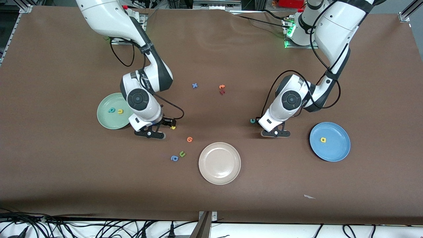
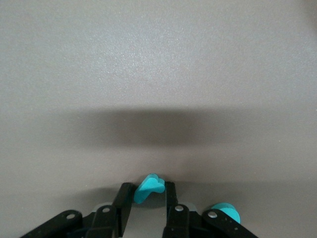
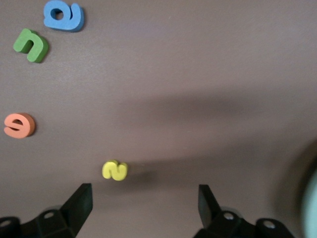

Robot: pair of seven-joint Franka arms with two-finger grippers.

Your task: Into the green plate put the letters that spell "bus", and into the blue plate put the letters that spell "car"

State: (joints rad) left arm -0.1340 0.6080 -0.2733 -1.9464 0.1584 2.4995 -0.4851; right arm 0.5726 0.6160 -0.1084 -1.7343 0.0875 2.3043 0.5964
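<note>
The green plate (image 1: 106,118) holds a teal "b" (image 1: 112,110) and a yellow "u" (image 1: 120,111). Beside it, my right gripper (image 1: 160,129) (image 3: 145,193) is low over the table and open, with the yellow "s" (image 1: 173,127) (image 3: 115,170) lying just ahead of its fingertips, untouched. My left gripper (image 1: 272,131) (image 2: 147,191) is down at the table and closing on a small teal letter (image 2: 148,187) that looks like the "r". The teal "c" (image 1: 252,121) (image 2: 225,212) lies right beside it. The blue plate (image 1: 337,152) holds a yellow "a" (image 1: 323,139).
A beige plate (image 1: 219,163) sits nearer the front camera, mid-table. An orange letter (image 1: 189,139) (image 3: 20,125), a green "u" (image 1: 182,153) (image 3: 30,45) and a blue "a" (image 1: 174,158) (image 3: 63,16) lie near the right gripper. A blue "x" (image 1: 195,85) and orange and red letters (image 1: 222,89) lie toward the bases.
</note>
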